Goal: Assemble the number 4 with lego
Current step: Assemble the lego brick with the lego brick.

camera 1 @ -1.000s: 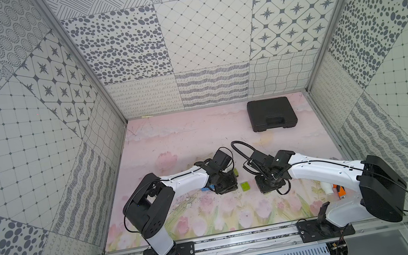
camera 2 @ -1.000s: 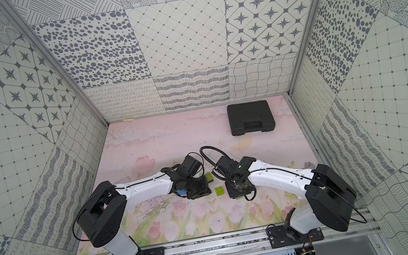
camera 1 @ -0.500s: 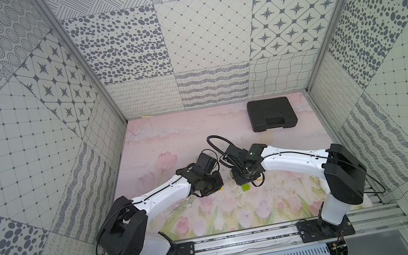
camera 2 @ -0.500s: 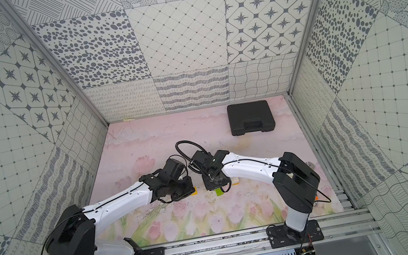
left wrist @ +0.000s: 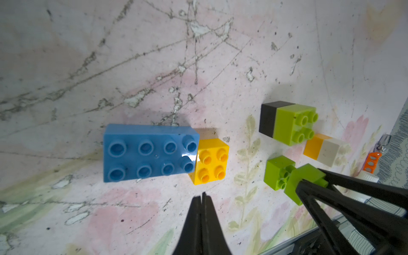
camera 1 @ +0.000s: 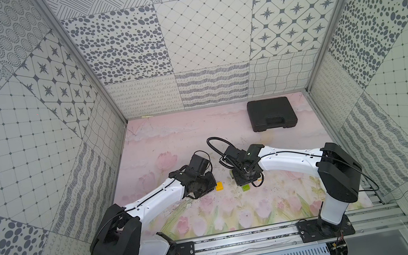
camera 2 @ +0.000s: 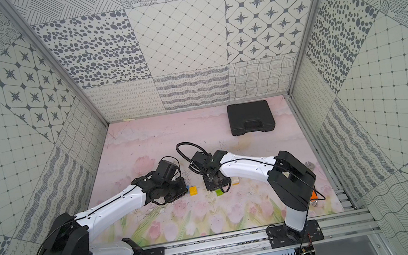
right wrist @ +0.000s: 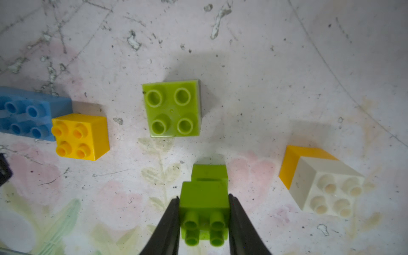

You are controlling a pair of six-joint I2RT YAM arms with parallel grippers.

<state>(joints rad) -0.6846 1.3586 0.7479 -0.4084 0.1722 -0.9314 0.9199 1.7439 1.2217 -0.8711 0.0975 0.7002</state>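
The right jaws are clamped on a lime green studded plastic brick (right wrist: 204, 207), held right beside a second lime green brick (left wrist: 278, 171) that lies on the pink flowered tabletop (left wrist: 132, 66). The left jaws are pressed together and empty, near a long blue brick (left wrist: 150, 152) that touches a yellow brick (left wrist: 210, 163). A green-on-black pair (left wrist: 287, 123) and a yellow-and-white pair (left wrist: 321, 150) lie close by, not joined to the rest.

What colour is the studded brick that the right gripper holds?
Lime green brick; right wrist view best.

Top views overhead, facing down, wrist cams close-up, share blue brick (left wrist: 150, 152)
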